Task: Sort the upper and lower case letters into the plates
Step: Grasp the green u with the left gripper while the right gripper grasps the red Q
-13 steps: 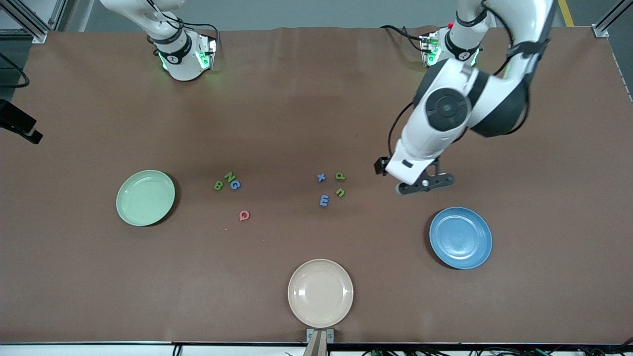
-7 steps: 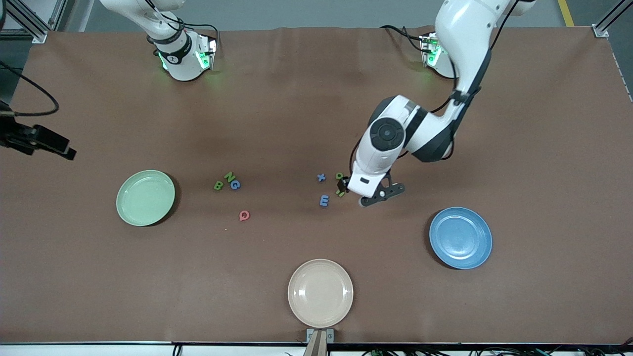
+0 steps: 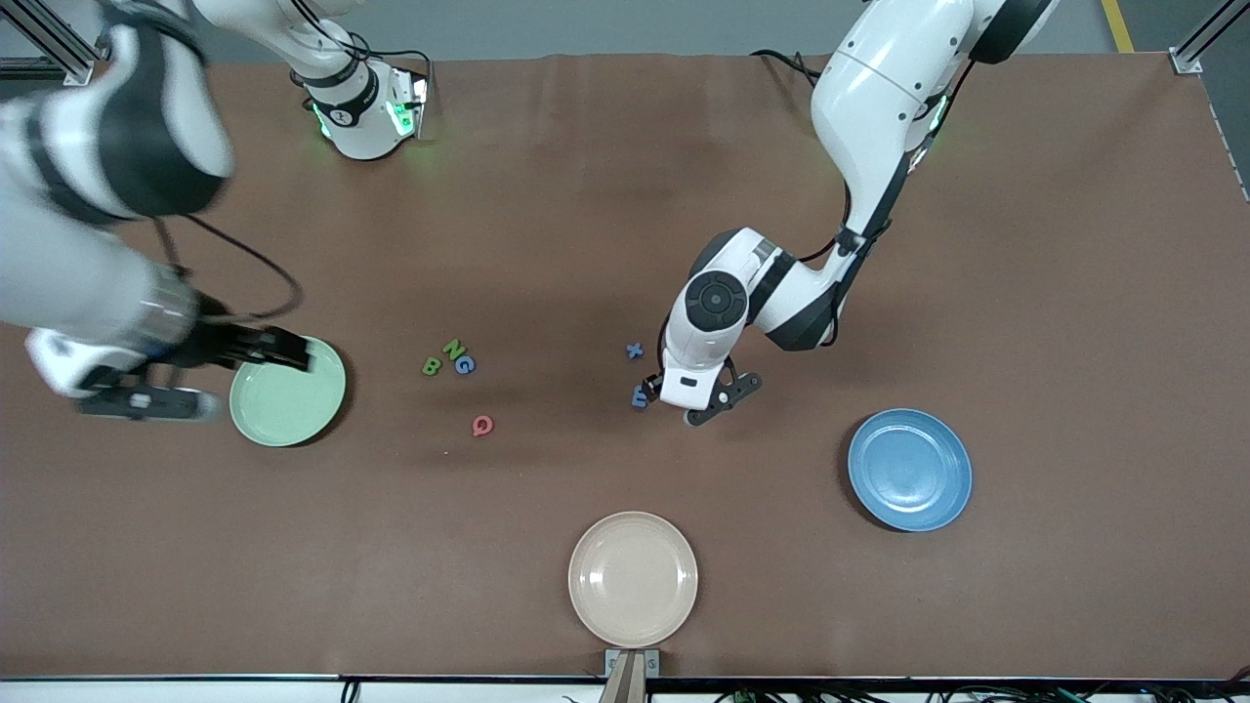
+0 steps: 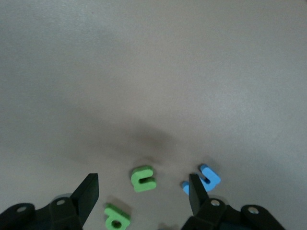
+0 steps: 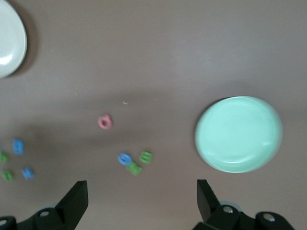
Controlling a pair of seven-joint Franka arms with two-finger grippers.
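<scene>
Letters lie scattered over the middle of the brown surface (image 3: 586,195) in 2 loose groups. Toward the right arm's end sit a green B (image 3: 431,367), a green N (image 3: 452,348) and a blue G (image 3: 465,365) close together, with a red Q (image 3: 482,425) alone, nearer the front camera. Toward the left arm's end a blue x (image 3: 635,350) shows, and a blue m (image 3: 640,395) peeks out just beside the left arm's wrist.

The left claw (image 4: 144,194) is low over this second group, its 2 fingers spread apart with nothing between them gripped. In the left wrist view a green n (image 4: 143,178) lies between the fingers, a green d (image 4: 116,216) close by near one finger, and the blue m (image 4: 204,178) right at the other finger.

The right claw (image 5: 141,201) hangs in the air by the mint green plate (image 3: 287,391), its fingers wide apart and empty. That plate sits toward the right arm's end and holds nothing. The blue plate (image 3: 909,470) sits toward the left arm's end, somewhat nearer the front camera, also bare. A cream-beige plate (image 3: 633,578) rests nearest the front camera, between the 2.
</scene>
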